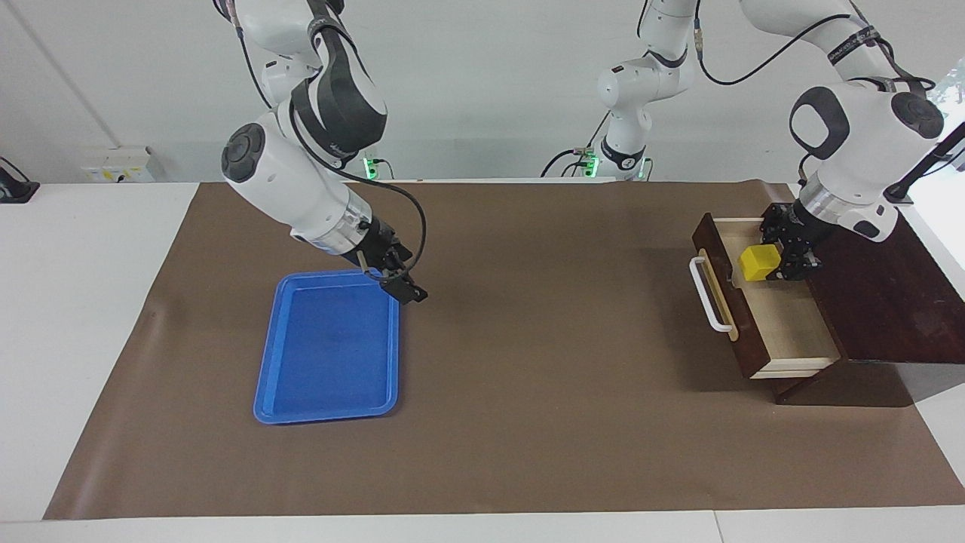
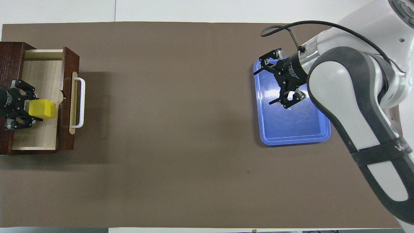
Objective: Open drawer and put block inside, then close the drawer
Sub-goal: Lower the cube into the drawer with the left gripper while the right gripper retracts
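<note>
Block (image 1: pixel 759 261), likely light, stiff and smooth-faced, sat clamped by two flat sides in the left tool (image 1: pixel 776 265) over the open drawer (image 1: pixel 788 324), while the right tool (image 1: pixel 399 286) moved spread wide over the blue tray (image 1: pixel 329 403).

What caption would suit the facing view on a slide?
Left gripper holds the yellow block over the open drawer; right gripper moves, open, over the blue tray.

The left arm's black two-finger hand (image 1: pixel 780 260) is pointing down toward 8 o'clock in the facing view, fingers clamping a small yellow cube (image 1: pixel 758 261). The right arm's black two-finger hand (image 1: pixel 399 283) is hanging spread wide, angled toward 4 o'clock.
</note>
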Controlling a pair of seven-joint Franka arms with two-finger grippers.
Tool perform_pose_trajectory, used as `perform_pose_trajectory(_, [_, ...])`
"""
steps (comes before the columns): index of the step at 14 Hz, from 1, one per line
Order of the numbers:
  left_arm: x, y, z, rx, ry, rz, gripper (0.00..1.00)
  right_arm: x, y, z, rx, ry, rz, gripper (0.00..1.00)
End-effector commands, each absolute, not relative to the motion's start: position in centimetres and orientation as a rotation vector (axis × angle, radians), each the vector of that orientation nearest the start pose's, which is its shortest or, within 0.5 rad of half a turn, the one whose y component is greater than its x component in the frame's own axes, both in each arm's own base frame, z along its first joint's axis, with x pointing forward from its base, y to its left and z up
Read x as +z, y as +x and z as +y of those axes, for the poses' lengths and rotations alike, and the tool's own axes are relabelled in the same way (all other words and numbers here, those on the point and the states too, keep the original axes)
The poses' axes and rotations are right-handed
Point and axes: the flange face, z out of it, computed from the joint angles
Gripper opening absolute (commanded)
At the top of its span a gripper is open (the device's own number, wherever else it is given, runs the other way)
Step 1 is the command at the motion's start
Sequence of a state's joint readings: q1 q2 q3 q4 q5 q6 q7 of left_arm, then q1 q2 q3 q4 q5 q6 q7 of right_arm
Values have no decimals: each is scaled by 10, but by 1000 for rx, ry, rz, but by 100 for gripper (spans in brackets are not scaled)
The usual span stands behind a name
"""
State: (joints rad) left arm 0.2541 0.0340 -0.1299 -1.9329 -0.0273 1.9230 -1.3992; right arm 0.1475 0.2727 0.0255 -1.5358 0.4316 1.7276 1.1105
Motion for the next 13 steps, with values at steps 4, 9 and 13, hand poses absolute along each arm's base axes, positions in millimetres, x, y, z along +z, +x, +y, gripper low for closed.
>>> perform_pose_trajectory(4, [448,535,80,52,-2257,-2205,0,534,593,50,288,-2916,602,100])
perform_pose_trajectory(9, [448,536,75,46,-2271,-2195,100,576,557,-15,142,-3103,39,100])
perform_pose_trajectory(13, [511,557,47,31,-2301,-2189,100,616,518,-28,127,-3148,-30,100])
